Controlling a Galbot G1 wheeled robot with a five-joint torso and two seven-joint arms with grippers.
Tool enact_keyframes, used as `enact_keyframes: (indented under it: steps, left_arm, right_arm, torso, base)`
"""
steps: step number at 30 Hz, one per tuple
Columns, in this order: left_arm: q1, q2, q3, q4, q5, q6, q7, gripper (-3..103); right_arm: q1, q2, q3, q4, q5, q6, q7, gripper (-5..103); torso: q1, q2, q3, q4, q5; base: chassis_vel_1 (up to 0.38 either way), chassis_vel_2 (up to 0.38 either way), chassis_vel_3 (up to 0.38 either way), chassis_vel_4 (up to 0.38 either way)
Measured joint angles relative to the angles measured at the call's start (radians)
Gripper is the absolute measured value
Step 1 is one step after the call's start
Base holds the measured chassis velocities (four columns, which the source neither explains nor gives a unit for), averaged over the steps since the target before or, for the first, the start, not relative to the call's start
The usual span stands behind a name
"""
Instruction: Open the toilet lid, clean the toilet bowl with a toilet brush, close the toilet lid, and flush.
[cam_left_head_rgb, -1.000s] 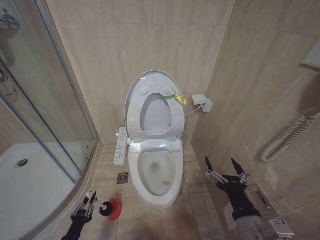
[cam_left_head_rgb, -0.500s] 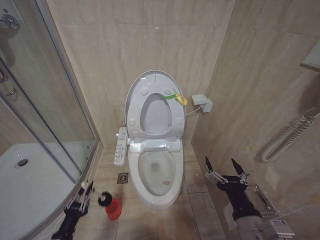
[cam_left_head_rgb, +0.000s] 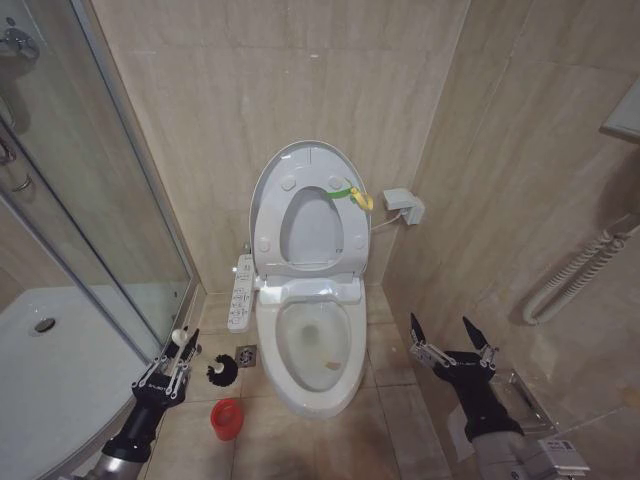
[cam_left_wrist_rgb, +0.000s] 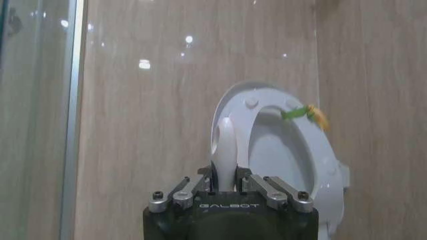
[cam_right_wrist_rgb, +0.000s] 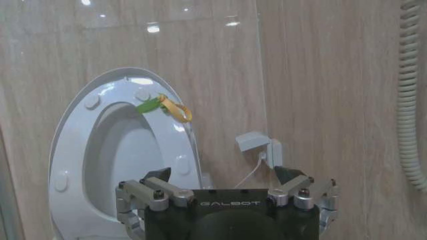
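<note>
Head view. The toilet lid (cam_left_head_rgb: 305, 175) stood raised against the tiled wall, the ring-shaped seat (cam_left_head_rgb: 308, 232) upright against it, with the green-and-yellow loop tag (cam_left_head_rgb: 352, 195) at its upper right edge. Below, the toilet bowl (cam_left_head_rgb: 313, 350) lay open, and the button panel (cam_left_head_rgb: 241, 293) ran along its left side. The left gripper (cam_left_head_rgb: 176, 358), beside the shower enclosure (cam_left_head_rgb: 70, 330) on the left, had its jaws clenched on the toilet brush (cam_left_head_rgb: 205, 366); the dark brush head hung clear above the floor, near the floor drain (cam_left_head_rgb: 246, 356) and just left of the bowl. The red holder (cam_left_head_rgb: 227, 419) stood on the floor below the brush, apart from it. The right gripper (cam_left_head_rgb: 451, 337) hovered to the right of the bowl, jaws released and spread wide.

Left wrist view. The left gripper (cam_left_wrist_rgb: 225, 184) gripped the white brush handle (cam_left_wrist_rgb: 226, 152), which rose upright before the raised lid (cam_left_wrist_rgb: 273, 135).

Right wrist view. The right gripper (cam_right_wrist_rgb: 227, 187), jaws apart and holding nothing, faced the raised lid (cam_right_wrist_rgb: 120, 150), the wall box (cam_right_wrist_rgb: 259, 147) and a coiled hose (cam_right_wrist_rgb: 412, 90).
</note>
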Motion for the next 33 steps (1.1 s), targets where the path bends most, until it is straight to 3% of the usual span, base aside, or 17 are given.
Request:
enact_keyframes:
  steps: [9,18,26,33]
  left_arm:
    - [-0.048,0.1,0.04,-0.036,-0.036,0.064,-0.022,21]
    - [-0.158,0.228,0.069,0.015,-0.131,0.076,0.077,21]
    - [-0.291,0.347,0.128,0.12,-0.182,0.061,0.107,21]
    - [-0.454,0.403,0.276,0.277,-0.208,0.009,0.168,21]
  right_arm:
    - [0.0,0.0,0.0,0.0,0.0,0.0,0.0,100]
    - [0.0,0.0,0.0,0.0,0.0,0.0,0.0,100]
    - [0.0,0.0,0.0,0.0,0.0,0.0,0.0,100]
    - [0.0,0.0,0.0,0.0,0.0,0.0,0.0,100]
  torso:
    - [0.0,0.0,0.0,-0.0004,-0.0001]
    - [0.0,0.0,0.0,-0.0002,-0.0001]
    - [0.0,0.0,0.0,-0.0004,-0.0001]
    - [0.0,0.0,0.0,-0.0005,-0.0004]
  base:
    - [0.0,0.0,0.0,0.0]
    - [0.0,0.0,0.0,0.0]
    - [0.0,0.0,0.0,0.0]
    - [0.0,0.0,0.0,0.0]
